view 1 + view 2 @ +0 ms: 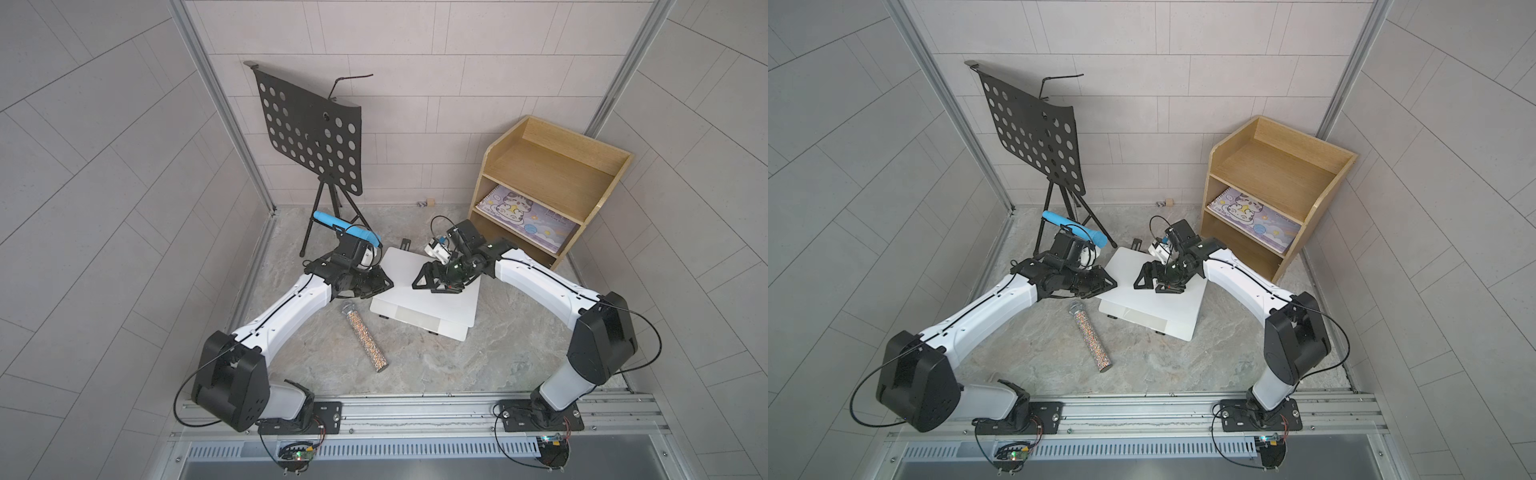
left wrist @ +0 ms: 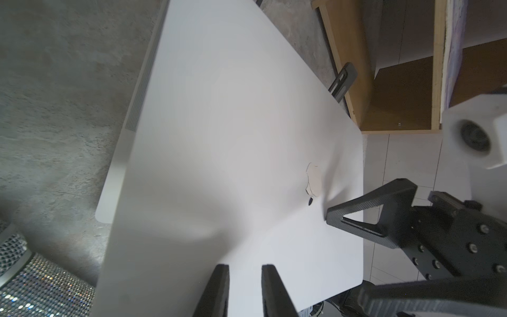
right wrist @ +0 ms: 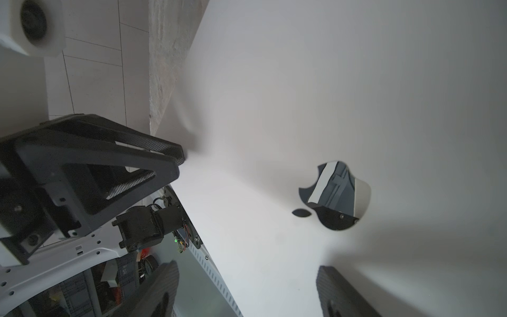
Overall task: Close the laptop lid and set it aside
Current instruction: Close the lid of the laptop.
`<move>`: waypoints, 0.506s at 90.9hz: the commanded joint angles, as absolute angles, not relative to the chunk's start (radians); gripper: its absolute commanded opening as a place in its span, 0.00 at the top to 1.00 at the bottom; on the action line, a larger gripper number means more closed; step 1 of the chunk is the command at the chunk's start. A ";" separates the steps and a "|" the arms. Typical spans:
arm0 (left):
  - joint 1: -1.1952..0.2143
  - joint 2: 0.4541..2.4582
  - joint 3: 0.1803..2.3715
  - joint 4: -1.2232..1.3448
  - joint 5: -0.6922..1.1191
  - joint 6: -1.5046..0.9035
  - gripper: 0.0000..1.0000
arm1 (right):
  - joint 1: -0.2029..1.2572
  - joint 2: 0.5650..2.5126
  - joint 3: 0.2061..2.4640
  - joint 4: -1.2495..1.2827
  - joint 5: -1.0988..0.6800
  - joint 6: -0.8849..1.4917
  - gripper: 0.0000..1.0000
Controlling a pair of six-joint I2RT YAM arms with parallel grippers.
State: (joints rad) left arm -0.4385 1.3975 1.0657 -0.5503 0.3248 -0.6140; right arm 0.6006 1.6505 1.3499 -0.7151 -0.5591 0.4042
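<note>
The silver-white laptop lies mid-table on black feet, its base (image 1: pixel 449 330) (image 1: pixel 1173 328) (image 2: pixel 129 153) showing along the front. The lid (image 1: pixel 457 299) (image 1: pixel 1179 303) (image 2: pixel 233 137) (image 3: pixel 329 96) is tilted low over the base, apple logo (image 3: pixel 337 195) up. My left gripper (image 1: pixel 390 284) (image 1: pixel 1115 284) (image 2: pixel 244 270) is at the lid's left edge, over its outer face. Its fingers are nearly together with only a narrow slit and nothing between them. My right gripper (image 1: pixel 434 286) (image 1: pixel 1156 286) (image 3: pixel 247 274) is open above the lid beside the logo.
A glitter microphone (image 1: pixel 365 336) lies on the table left of the laptop. A blue roll-shaped object and a black perforated music stand (image 1: pixel 307 129) are at the back left. A wooden shelf (image 1: pixel 552 174) with a purple notebook (image 1: pixel 528 220) stands at the back right.
</note>
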 commanded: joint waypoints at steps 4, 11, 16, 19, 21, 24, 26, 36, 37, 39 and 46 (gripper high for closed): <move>-0.429 1.433 1.045 -0.591 0.337 -0.598 0.73 | 0.612 1.674 1.322 -0.765 -0.575 0.409 0.17; -0.428 1.455 1.038 -0.592 0.329 -0.589 0.72 | 0.612 1.674 1.318 -0.764 -0.575 0.410 0.17; -0.426 1.468 1.034 -0.591 0.323 -0.582 0.72 | 0.612 1.675 1.318 -0.764 -0.575 0.410 0.17; -0.425 1.478 1.032 -0.590 0.319 -0.577 0.72 | 0.612 1.674 1.317 -0.764 -0.575 0.410 0.17; -0.424 1.484 1.029 -0.590 0.317 -0.575 0.71 | 0.612 1.674 1.316 -0.763 -0.574 0.410 0.17; -0.422 1.493 1.027 -0.585 0.314 -0.570 0.71 | 0.612 1.674 1.315 -0.762 -0.574 0.410 0.17; -0.422 1.500 1.025 -0.582 0.314 -0.567 0.71 | 0.612 1.674 1.315 -0.762 -0.575 0.410 0.17; -0.416 1.537 1.020 -0.565 0.310 -0.556 0.71 | 0.612 1.672 1.310 -0.760 -0.575 0.411 0.17; -0.416 1.541 1.021 -0.563 0.310 -0.556 0.71 | 0.612 1.671 1.309 -0.760 -0.575 0.411 0.18; -0.417 1.549 1.021 -0.558 0.310 -0.555 0.71 | 0.612 1.671 1.308 -0.760 -0.575 0.411 0.17; -0.416 1.576 1.024 -0.542 0.310 -0.549 0.71 | 0.612 1.669 1.304 -0.757 -0.575 0.412 0.18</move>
State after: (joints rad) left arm -0.4252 1.5246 1.0519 -0.5377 0.3325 -0.5785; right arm 0.6041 1.6527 1.3201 -0.7395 -0.5621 0.4084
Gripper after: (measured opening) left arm 0.287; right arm 0.825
